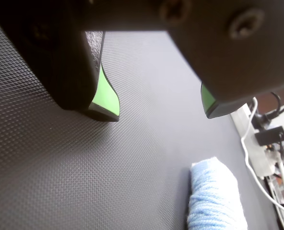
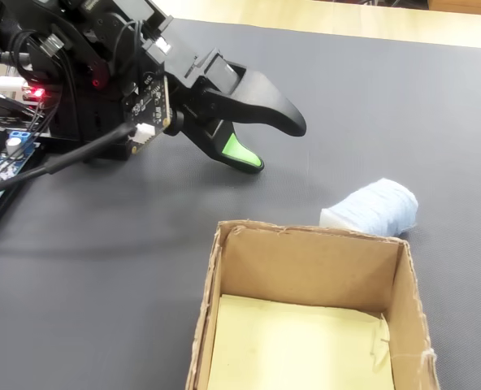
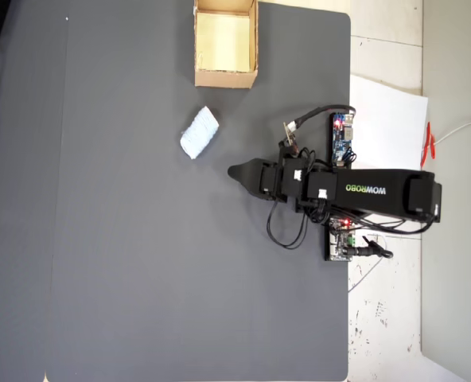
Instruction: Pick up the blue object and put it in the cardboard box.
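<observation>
1. The gripper (image 2: 281,146) is seen above the dark mat (image 3: 124,278), low over it, with its jaws spread apart and nothing held between them.
2. In the wrist view, green pads (image 1: 106,93) are shown on the inner faces of both jaws, with bare mat between them.
3. The blue object (image 3: 199,133) is found lying on the mat, apart from the gripper (image 3: 234,171) and nearer the top edge of the mat in the overhead view.
4. The cardboard box (image 3: 225,77) is placed at the top edge of the mat in the overhead view, open, with a pale yellow floor; nothing is seen inside it.
5. In the fixed view, the blue object (image 2: 372,209) is seen just beyond the far wall of the cardboard box (image 2: 403,284), near its right corner, outside it.
6. Circuit boards and cables (image 3: 343,147) are seen at the arm's base, by the right edge of the mat.
</observation>
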You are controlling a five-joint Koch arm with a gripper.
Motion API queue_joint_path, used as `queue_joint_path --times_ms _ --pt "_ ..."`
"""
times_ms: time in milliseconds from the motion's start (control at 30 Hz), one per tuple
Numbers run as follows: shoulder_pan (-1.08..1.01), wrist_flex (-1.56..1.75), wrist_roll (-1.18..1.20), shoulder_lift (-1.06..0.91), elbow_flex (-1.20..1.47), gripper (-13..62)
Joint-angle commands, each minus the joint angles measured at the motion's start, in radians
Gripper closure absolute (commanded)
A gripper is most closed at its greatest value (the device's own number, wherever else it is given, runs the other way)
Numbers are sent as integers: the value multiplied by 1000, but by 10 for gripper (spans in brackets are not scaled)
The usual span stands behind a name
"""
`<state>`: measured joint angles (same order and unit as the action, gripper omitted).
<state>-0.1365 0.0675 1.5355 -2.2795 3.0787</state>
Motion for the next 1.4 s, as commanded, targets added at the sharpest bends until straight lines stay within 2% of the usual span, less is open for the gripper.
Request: queue_joint_path --times_ms 0,1200,1367 --pt "14 -98 6 -84 40 153" --pt "34 -98 48 -87 40 163" --pt "67 5 106 -87 40 157"
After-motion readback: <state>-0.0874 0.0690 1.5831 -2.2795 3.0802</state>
